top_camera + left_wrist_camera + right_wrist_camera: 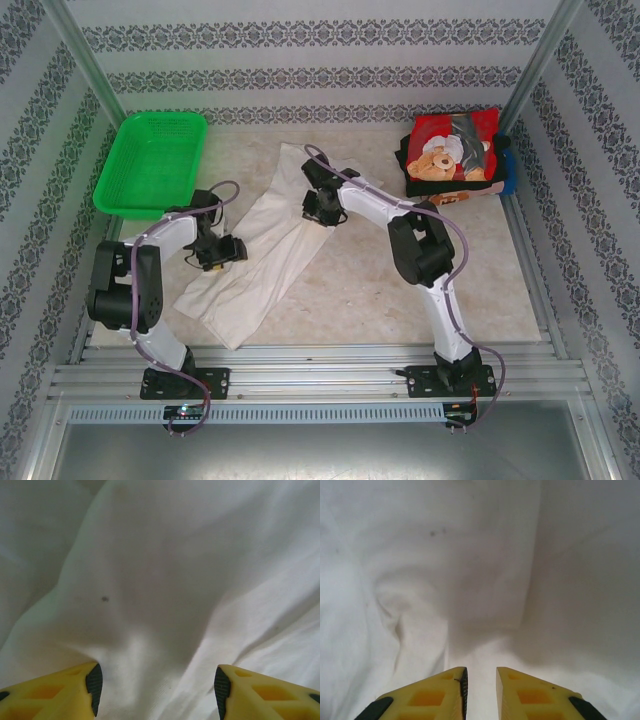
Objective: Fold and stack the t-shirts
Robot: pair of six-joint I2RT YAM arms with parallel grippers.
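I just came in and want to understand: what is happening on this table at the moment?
A white t-shirt lies diagonally on the table. The left gripper is open on its near part; the right gripper is partly open above a fold of its far part. A folded stack, red teddy-bear shirt on top, sits at far right.

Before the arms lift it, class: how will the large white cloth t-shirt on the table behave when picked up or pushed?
Probably floppy: the large white cloth t-shirt lies in soft creases, so would likely sag when pinched. Likely light, as it lies thin and flat on the table. Pushed, it would probably bunch like its present puckers, not slide whole.
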